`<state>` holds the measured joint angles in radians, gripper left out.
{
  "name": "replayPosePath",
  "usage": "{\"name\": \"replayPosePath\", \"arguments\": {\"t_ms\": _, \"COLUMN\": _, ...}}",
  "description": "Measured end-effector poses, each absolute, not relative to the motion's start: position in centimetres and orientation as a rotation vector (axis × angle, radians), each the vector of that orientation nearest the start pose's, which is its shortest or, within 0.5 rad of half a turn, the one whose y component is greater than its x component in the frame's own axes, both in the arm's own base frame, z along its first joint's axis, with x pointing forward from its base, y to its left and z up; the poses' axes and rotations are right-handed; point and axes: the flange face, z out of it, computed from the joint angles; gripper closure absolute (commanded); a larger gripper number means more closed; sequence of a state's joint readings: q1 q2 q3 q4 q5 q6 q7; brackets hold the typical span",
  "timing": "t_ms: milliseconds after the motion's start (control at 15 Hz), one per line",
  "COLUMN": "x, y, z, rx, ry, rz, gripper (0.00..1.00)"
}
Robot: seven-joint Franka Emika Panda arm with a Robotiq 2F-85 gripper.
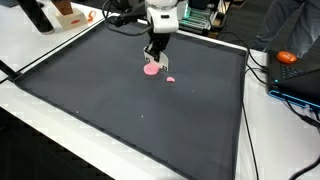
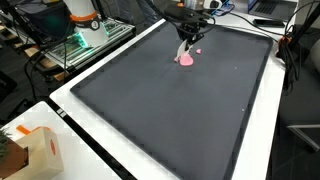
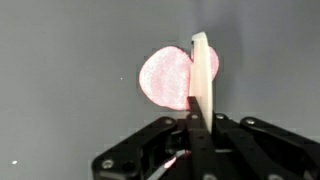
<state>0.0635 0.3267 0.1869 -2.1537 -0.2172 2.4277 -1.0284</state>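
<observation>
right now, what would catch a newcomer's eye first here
The pink disc stands out bright on the black mat, with a small pink bit just beside it. The gripper hangs right over the disc. In the wrist view it grips a pale strip that stands across the disc's edge.

open black mat [image 1: 120, 120] all round, small pink piece [image 1: 170, 79] beside pink disc [image 1: 151, 70], cables [image 1: 262, 72] past edge

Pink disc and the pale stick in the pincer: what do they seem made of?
The pink disc: likely soft dough or putty, matte, uneven edge. The pale stick, gripped by the pincer: probably wood or plastic, flat, smooth; too blurred to settle.
</observation>
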Motion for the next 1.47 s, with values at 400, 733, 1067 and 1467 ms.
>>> {"name": "replayPosePath", "arguments": {"t_ms": 400, "x": 54.7, "y": 15.0, "z": 28.5, "rx": -2.436, "ry": -2.146, "rz": 0.075, "gripper": 0.99}}
{"name": "replayPosePath", "arguments": {"t_ms": 733, "x": 54.5, "y": 15.9, "z": 32.6, "rx": -2.528, "ry": -2.086, "rz": 0.058, "gripper": 0.99}}
{"name": "replayPosePath", "arguments": {"t_ms": 1067, "x": 54.3, "y": 18.1, "z": 35.6, "rx": -2.725, "ry": -1.852, "rz": 0.077, "gripper": 0.99}}
{"name": "replayPosePath", "arguments": {"t_ms": 1467, "x": 54.3, "y": 21.8, "z": 37.6, "rx": -2.919, "ry": -1.544, "rz": 0.125, "gripper": 0.99}}
